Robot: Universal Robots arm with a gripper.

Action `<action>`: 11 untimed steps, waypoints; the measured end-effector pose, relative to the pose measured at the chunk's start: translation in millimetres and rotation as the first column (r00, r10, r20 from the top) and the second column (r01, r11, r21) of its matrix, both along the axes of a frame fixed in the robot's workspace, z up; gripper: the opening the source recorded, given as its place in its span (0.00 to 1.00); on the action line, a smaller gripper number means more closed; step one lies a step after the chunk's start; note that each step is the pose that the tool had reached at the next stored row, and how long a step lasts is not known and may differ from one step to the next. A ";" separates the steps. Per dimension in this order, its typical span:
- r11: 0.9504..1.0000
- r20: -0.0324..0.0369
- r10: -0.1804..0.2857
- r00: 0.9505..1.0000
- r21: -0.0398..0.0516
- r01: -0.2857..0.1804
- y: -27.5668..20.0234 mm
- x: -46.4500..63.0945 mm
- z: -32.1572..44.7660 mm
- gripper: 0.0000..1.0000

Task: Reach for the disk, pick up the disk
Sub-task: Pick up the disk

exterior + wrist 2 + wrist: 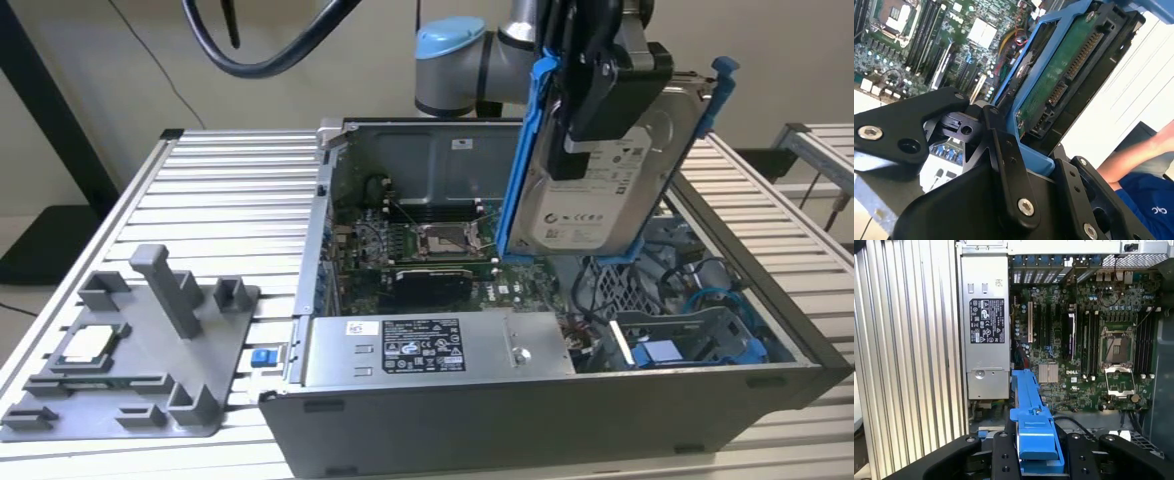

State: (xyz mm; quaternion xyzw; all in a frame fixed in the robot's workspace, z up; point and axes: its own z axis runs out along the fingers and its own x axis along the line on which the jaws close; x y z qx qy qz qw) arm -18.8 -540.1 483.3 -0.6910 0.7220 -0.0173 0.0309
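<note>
Table [214, 190]: ribbed aluminium slats.
Computer case [534, 420]: open, resting on the table.
Grey fixture [134, 380]: on the table, just beside the case.

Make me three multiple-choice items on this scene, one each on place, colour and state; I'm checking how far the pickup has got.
1. Where is the disk?
A. lying on the table
B. held up above the open computer case
C. on the grey fixture

2. What colour is the disk's carrier bracket?
A. red
B. white
C. blue

3. What is the gripper doing?
A. clamping the disk
B. hanging open and free
C. resting on the table

Answers: 1 B, the exterior view shows it aloft over the case; 2 C, blue in all views; 3 A, it holds the raised disk.
</note>
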 end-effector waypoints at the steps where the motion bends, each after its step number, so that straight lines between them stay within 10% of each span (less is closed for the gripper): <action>1: 1.000 0.000 0.000 1.000 0.000 0.000 -2.2 0.0 0.0 0.00; 11: 1.000 0.000 0.000 1.000 0.000 0.000 -20.2 0.4 -0.6 0.00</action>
